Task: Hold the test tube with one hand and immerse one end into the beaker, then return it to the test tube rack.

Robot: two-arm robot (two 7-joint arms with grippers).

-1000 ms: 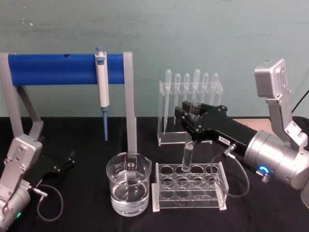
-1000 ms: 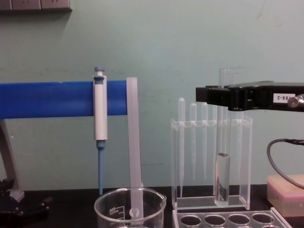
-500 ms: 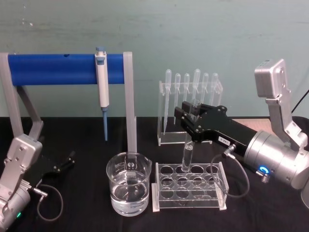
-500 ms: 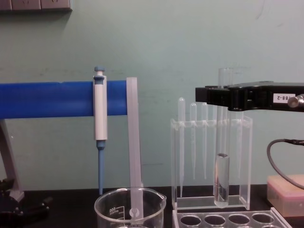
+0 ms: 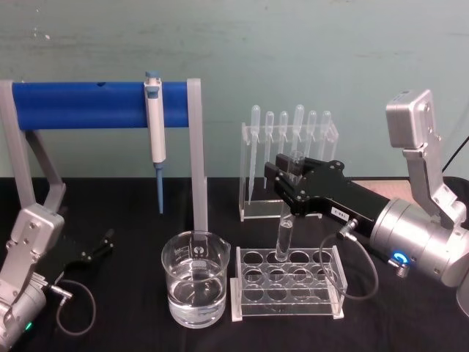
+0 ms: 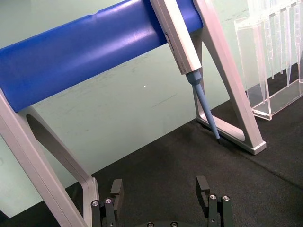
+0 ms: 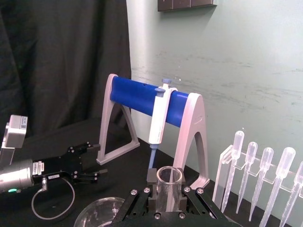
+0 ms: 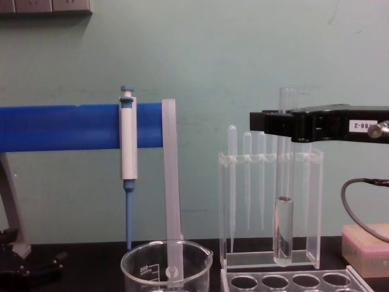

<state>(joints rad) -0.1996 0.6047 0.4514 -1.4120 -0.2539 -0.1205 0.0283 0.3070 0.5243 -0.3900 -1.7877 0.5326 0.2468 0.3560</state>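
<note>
My right gripper is shut on the upper part of the test tube, a clear glass tube held upright. In the chest view the test tube hangs from the right gripper with its round end just above the rack, and a liquid level shows partway up it. From the right wrist, the tube's open rim sits between the fingers. The beaker, holding clear liquid, stands to the left of the tube, apart from it. My left gripper is parked open at the table's left.
A clear test tube rack with several empty holes stands under the tube, right of the beaker. Behind it is an acrylic stand of plastic pipettes. A blue-barred stand carries a hanging pipettor. A pink box sits far right.
The right gripper with the test tube has not moved. Nothing else has moved either.
</note>
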